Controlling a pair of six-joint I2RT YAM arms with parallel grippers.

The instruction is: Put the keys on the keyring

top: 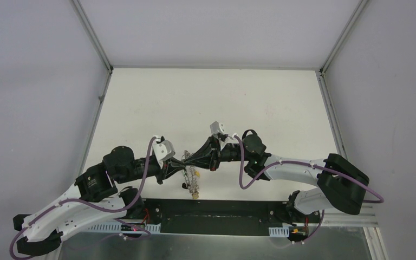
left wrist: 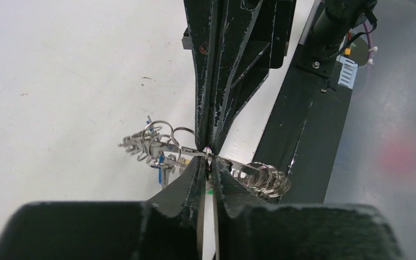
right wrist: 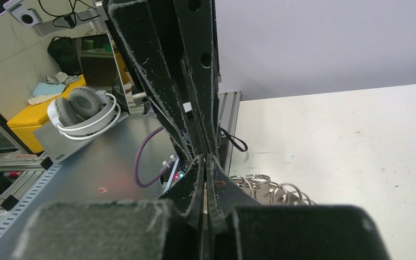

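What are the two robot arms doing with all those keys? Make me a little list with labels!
place: middle of the white table, towards the arms' bases
left fingers: closed to a thin gap on the keyring
right fingers: shut on the keyring, tip to tip with the left ones
keyring: strung with many small silvery rings, reaching out to both sides of the fingers
blue tag: among the rings on one side

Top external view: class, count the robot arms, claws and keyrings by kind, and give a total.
2 black-and-white robot arms: left arm, right arm
2 black two-finger claws: left claw, right claw
1 silvery metal keyring strung with small keys
Total: 5
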